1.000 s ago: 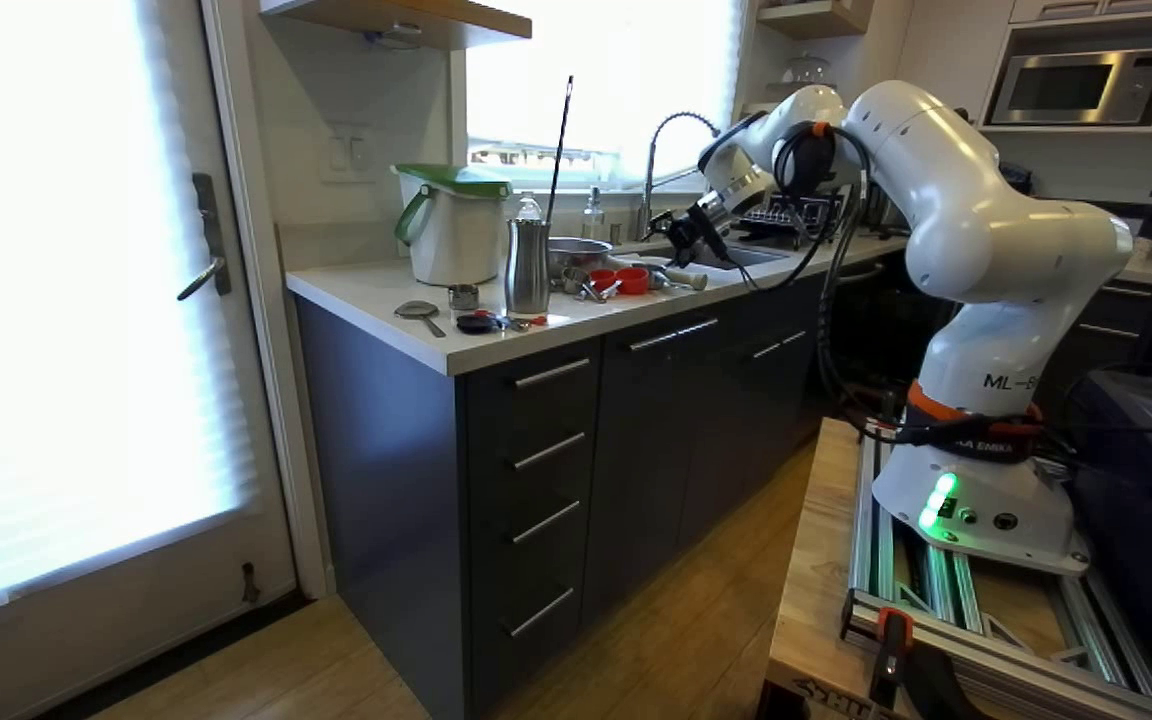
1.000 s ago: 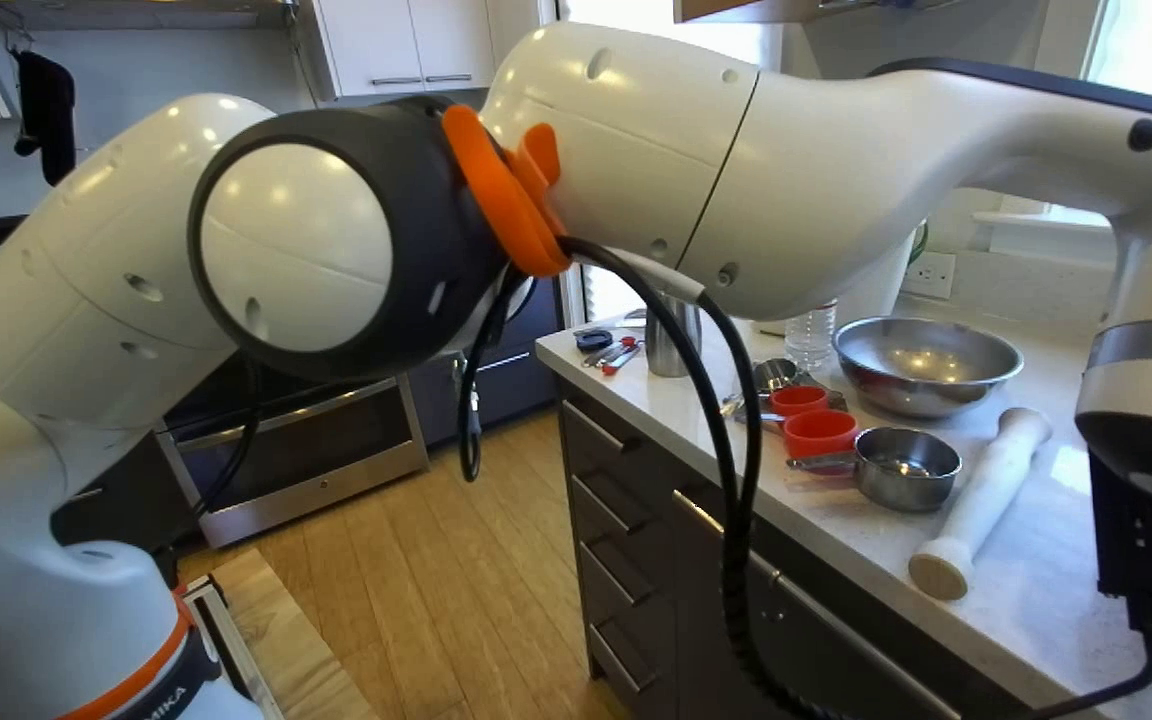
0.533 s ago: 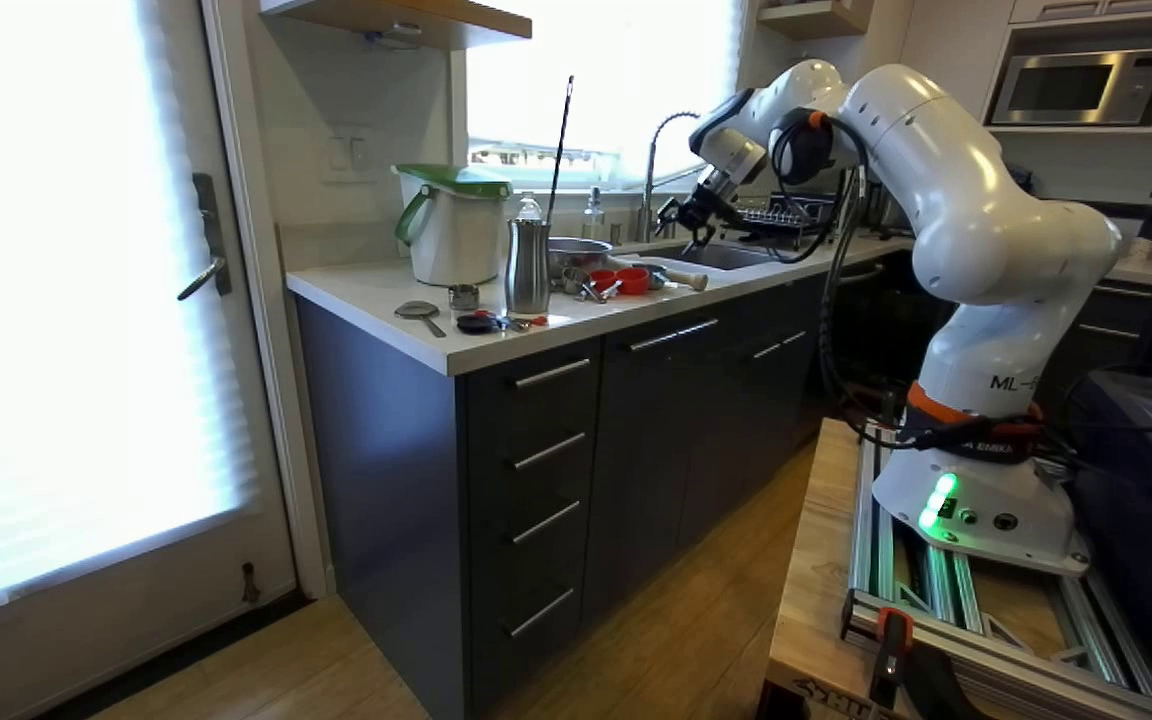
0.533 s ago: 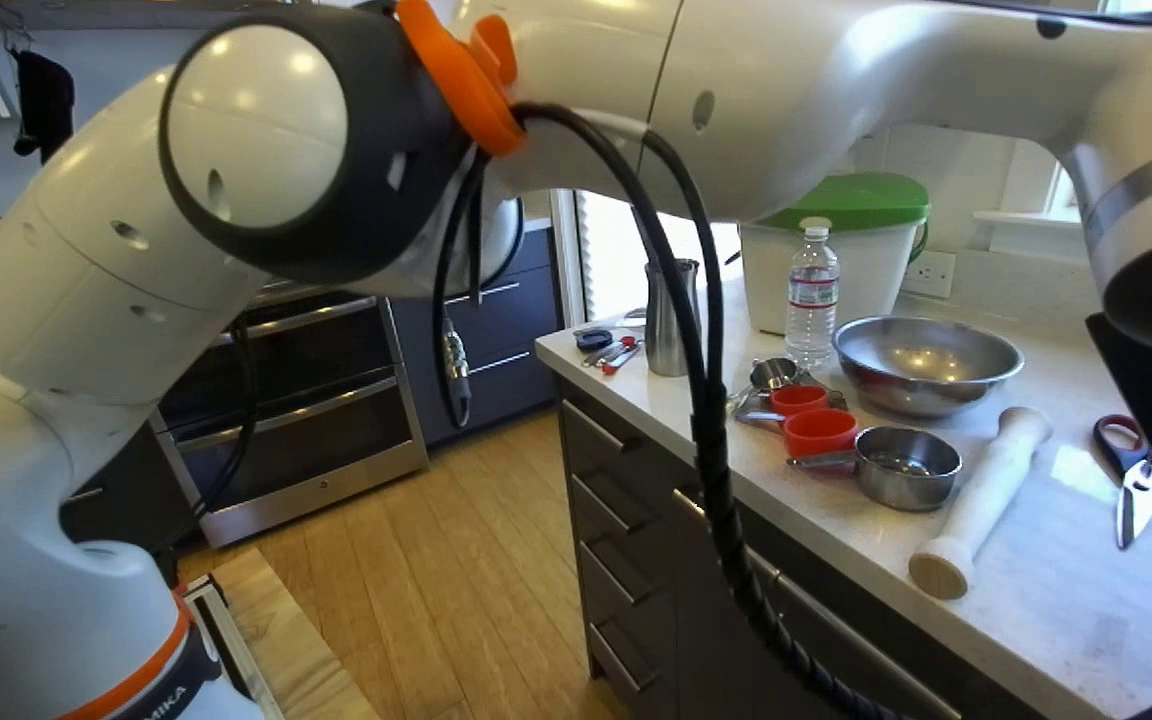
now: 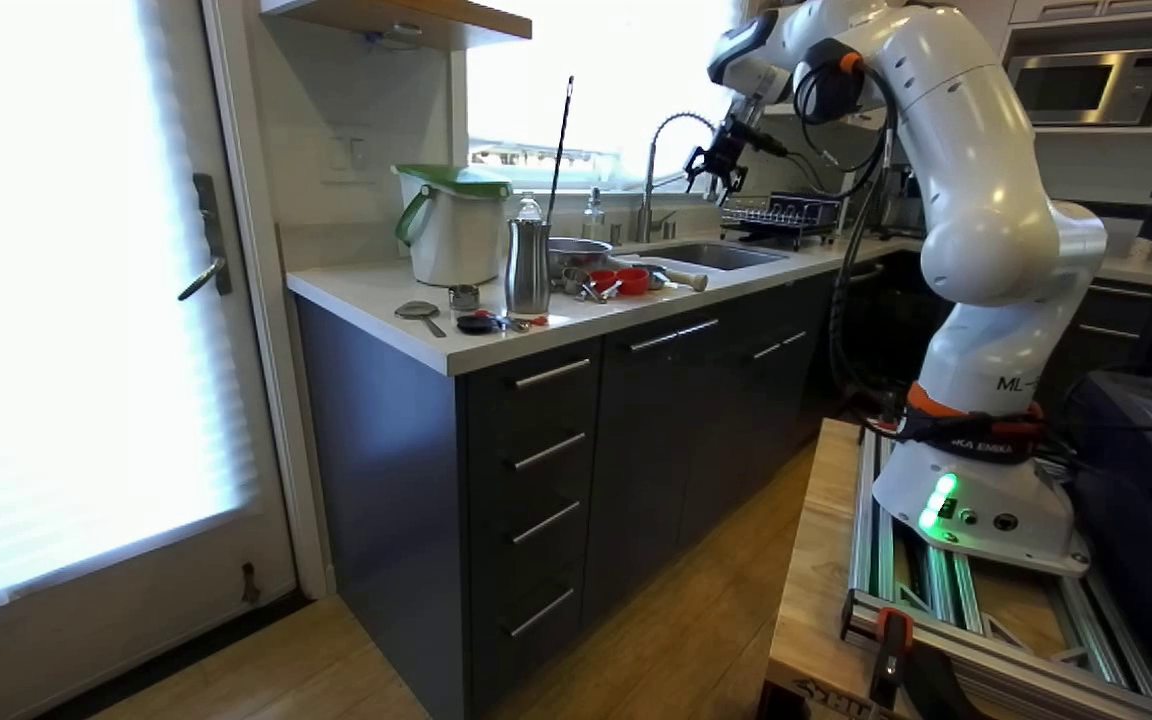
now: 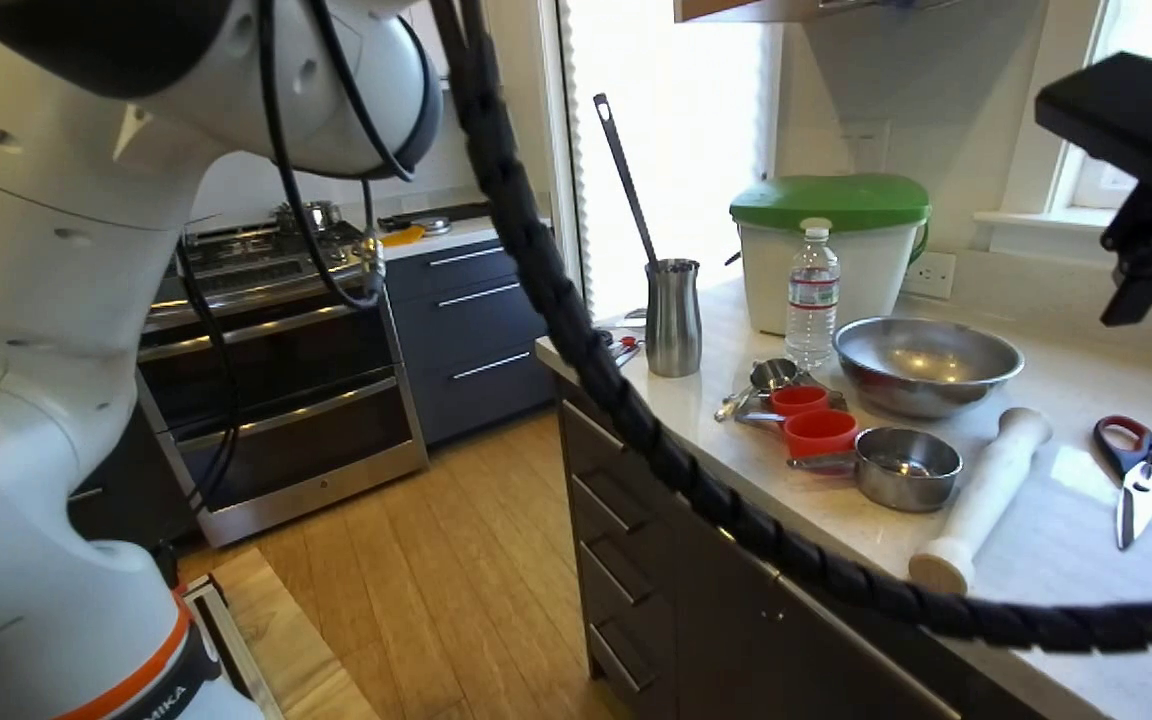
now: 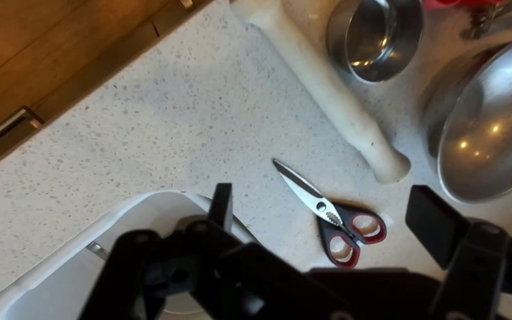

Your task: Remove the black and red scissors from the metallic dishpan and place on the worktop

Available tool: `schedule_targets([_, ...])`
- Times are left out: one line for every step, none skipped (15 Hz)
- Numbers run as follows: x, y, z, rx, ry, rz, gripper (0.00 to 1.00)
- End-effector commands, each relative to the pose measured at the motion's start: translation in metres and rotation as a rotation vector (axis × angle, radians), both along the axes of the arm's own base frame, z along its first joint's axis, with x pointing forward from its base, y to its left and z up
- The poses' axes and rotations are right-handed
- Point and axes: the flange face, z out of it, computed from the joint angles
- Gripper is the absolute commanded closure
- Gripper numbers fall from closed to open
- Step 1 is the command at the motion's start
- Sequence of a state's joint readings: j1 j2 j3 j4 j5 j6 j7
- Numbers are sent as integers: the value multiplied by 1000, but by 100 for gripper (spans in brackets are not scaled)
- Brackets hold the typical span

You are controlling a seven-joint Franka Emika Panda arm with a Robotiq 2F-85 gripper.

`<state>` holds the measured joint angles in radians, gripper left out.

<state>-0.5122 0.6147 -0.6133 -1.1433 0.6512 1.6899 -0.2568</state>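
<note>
Arm (image 5: 986,240) reads "ML-" & "EMIKA", more hidden; plastic bottle (image 6: 812,310) label too small to read. Qty: 1 pr. scissors (image 7: 327,213), 2 red cups (image 6: 821,434), 1 bowl (image 6: 921,390), 1 wooden rod (image 7: 325,95). Scissors lie flat on tabletop (image 7: 171,120), outside metal dishpan (image 5: 721,256). In wrist view they show betw. fingers (image 7: 434,222), below & well apart; fingers spread wide.
</note>
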Motion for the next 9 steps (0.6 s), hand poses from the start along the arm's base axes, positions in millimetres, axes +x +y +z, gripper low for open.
schedule_targets([-14, 52, 20, -16, 62, 98, 0])
schedule_targets([-14, 65, 25, -38, 77, 115, 0])
schedule_targets([-13, 79, 29, -53, 89, 137, 0])
schedule_targets([-12, 94, 33, -71, 100, 155, 0])
schedule_targets([-10, 108, 37, -89, 103, 178, 0])
schedule_targets([-9, 121, 38, -114, 110, 191, 0])
schedule_targets([-8, 133, 38, -139, 112, 210, 0])
schedule_targets([-7, 144, 39, -170, 105, 212, 0])
schedule_targets([-8, 153, 37, -197, 102, 214, 0])
